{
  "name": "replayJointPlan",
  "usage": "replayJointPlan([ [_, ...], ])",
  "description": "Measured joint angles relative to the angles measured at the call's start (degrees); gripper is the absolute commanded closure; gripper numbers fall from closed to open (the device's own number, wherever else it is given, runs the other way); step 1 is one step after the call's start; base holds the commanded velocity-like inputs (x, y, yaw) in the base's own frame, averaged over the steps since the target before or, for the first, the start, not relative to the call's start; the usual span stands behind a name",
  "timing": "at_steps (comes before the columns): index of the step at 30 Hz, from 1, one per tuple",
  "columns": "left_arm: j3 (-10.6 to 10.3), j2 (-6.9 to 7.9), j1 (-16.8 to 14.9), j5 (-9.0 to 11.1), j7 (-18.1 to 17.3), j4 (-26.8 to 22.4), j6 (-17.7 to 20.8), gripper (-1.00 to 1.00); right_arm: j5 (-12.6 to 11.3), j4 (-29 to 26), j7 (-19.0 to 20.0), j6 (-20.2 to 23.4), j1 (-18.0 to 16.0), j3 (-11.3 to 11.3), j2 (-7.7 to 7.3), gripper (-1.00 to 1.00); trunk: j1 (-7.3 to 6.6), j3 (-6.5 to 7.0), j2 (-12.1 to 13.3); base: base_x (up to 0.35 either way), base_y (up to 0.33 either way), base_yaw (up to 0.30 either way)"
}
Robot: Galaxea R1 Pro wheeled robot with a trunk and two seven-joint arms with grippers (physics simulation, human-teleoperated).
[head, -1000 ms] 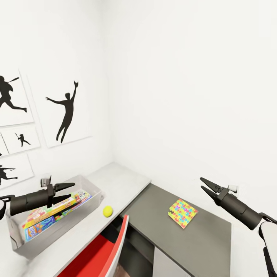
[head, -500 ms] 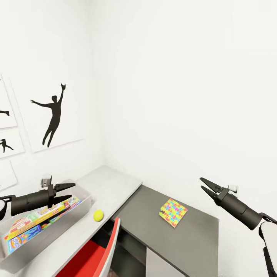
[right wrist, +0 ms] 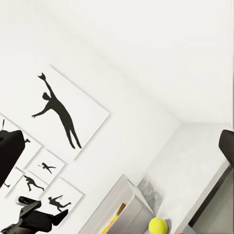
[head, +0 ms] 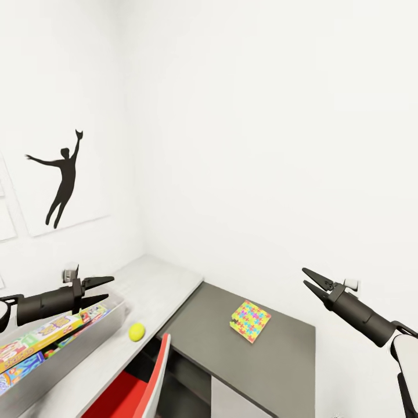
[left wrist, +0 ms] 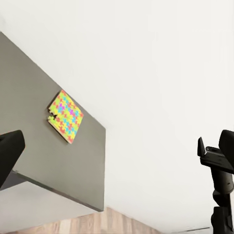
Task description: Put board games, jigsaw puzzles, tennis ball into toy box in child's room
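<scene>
The light-grey toy box (head: 75, 348) stands on the pale table (head: 157, 281) at the lower left, with colourful board games (head: 40, 334) lying inside it. The tennis ball (head: 136, 331) rests on the table just beside the box, and the right wrist view shows the ball (right wrist: 157, 225) and the box (right wrist: 122, 212) too. A multicoloured jigsaw puzzle (head: 250, 320) lies flat on the lower dark-grey desk (head: 278, 360); it is also in the left wrist view (left wrist: 66, 116). My left gripper (head: 109, 288) hovers open above the box's far end. My right gripper (head: 304, 277) is open in the air, right of the puzzle.
A red chair (head: 139, 389) with a white-edged back stands in front of the table and desk. White walls meet in a corner behind them. A black baseball-player silhouette picture (head: 61, 180) hangs on the left wall. A small pale piece is part of my right gripper.
The whole picture has slid left, so the camera has turned right. Less of the toy box and pictures shows now. Both grippers keep their place in the view, still open.
</scene>
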Motion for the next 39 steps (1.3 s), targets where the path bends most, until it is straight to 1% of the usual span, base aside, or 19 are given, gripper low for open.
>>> replayJointPlan([
  [11,0.0,0.00,0.0,0.0,0.0,0.0,0.0,-1.00,0.0,0.0,0.0,0.0,0.0,0.0,0.01,-1.00,0.01,0.55,0.0,0.000,0.000,-0.094],
  [39,0.0,-0.06,0.0,0.0,0.0,0.0,0.0,-1.00,-0.3,0.0,0.0,0.1,0.0,0.0,-0.01,-1.00,0.01,0.62,0.0,0.000,0.000,-0.004],
])
